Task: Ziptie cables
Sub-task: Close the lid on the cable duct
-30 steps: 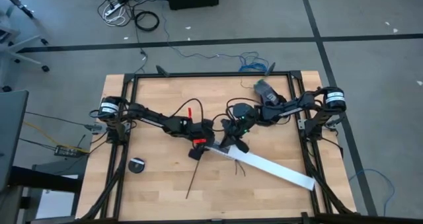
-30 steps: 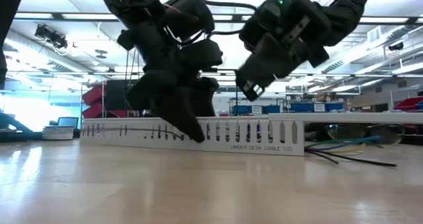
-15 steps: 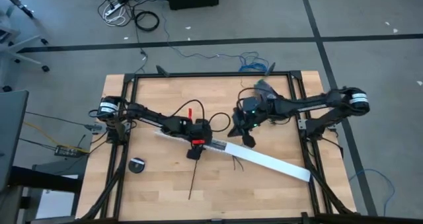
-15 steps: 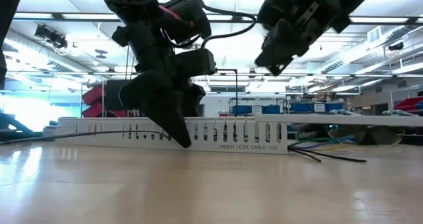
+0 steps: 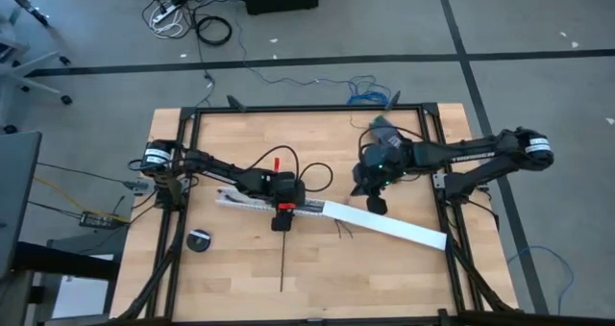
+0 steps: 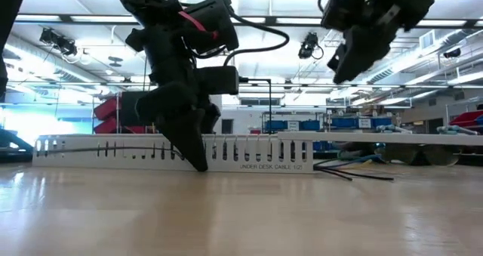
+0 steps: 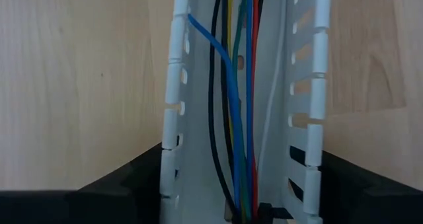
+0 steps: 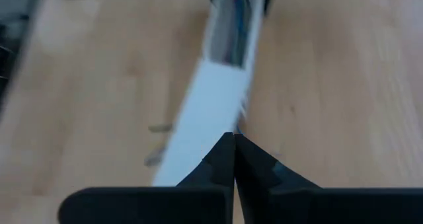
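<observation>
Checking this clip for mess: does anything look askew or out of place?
Yes: the white channel lies slanted across the table, and one blue wire bends out over its slotted wall while the other wires run straight inside.

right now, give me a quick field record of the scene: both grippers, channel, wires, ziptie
left gripper: astride the long white slotted plastic channel, fingers outside its walls
right gripper: shut, empty, raised above the channel's far part
thin coloured wires: run lengthwise inside the channel; blue, green, red, yellow, black
thin black plastic ziptie: looped round the wires at the left gripper, tail sticking out toward the front edge
small black round object: beside the left side rail
</observation>
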